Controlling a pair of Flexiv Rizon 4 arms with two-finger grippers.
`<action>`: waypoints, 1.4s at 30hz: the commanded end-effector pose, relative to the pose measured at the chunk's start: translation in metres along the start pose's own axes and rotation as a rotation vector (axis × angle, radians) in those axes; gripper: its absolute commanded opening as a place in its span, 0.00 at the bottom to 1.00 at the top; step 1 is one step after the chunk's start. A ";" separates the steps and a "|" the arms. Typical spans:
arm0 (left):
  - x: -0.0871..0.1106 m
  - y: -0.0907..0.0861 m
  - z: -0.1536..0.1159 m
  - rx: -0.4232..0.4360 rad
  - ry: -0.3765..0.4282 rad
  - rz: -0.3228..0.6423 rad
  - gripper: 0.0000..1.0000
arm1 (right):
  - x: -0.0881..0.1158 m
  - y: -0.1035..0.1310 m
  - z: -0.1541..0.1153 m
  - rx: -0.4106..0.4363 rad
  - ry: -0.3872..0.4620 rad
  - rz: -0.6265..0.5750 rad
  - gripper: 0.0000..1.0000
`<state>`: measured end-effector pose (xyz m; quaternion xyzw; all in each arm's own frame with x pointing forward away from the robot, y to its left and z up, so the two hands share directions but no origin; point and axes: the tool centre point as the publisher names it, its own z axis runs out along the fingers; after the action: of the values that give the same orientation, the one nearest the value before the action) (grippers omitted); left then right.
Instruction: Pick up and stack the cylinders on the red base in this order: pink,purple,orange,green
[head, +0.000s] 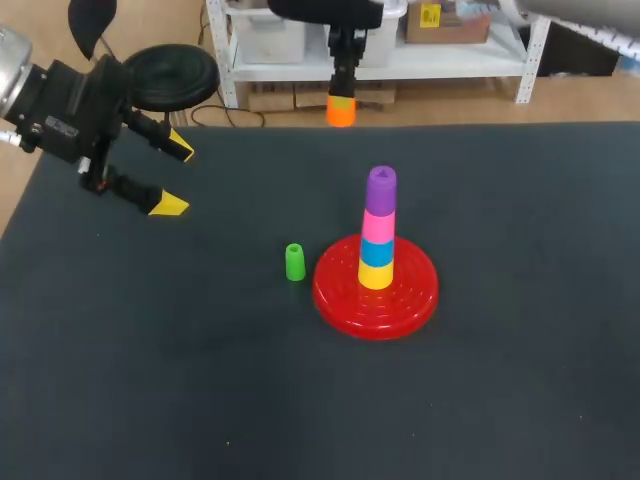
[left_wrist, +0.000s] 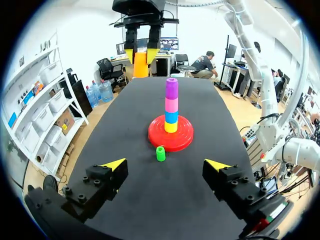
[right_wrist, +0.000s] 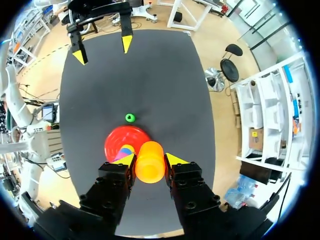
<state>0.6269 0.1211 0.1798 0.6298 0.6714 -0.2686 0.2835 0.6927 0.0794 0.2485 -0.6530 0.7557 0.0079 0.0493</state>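
Near the table's left edge, the left gripper (head: 175, 178) hangs tilted, its jaws spread wide on nothing. One small green plastic cylinder (head: 294, 262) stands upright on the black table (head: 120, 380), just beside the round red plastic base (head: 420, 298). Over the far edge, the right gripper (head: 341, 100) points straight down, pinching one orange plastic cylinder (head: 341, 115). Four more are stacked on the base: yellow cylinder (head: 375, 276), blue cylinder (head: 376, 253), pink cylinder (head: 377, 227), and purple cylinder (head: 380, 190) on top.
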 end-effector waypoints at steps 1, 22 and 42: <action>0.000 -0.001 0.000 -0.003 0.000 0.000 1.00 | 0.006 0.002 -0.006 -0.033 0.002 0.010 0.00; 0.000 -0.001 0.000 -0.003 0.000 0.000 1.00 | 0.046 0.031 -0.005 -0.055 0.066 0.095 0.00; 0.000 -0.001 0.000 -0.003 0.000 0.000 1.00 | 0.060 0.049 0.004 -0.006 0.053 0.147 0.00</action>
<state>0.6269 0.1211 0.1798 0.6298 0.6714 -0.2686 0.2835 0.6409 0.0329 0.2397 -0.5969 0.8022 -0.0009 0.0148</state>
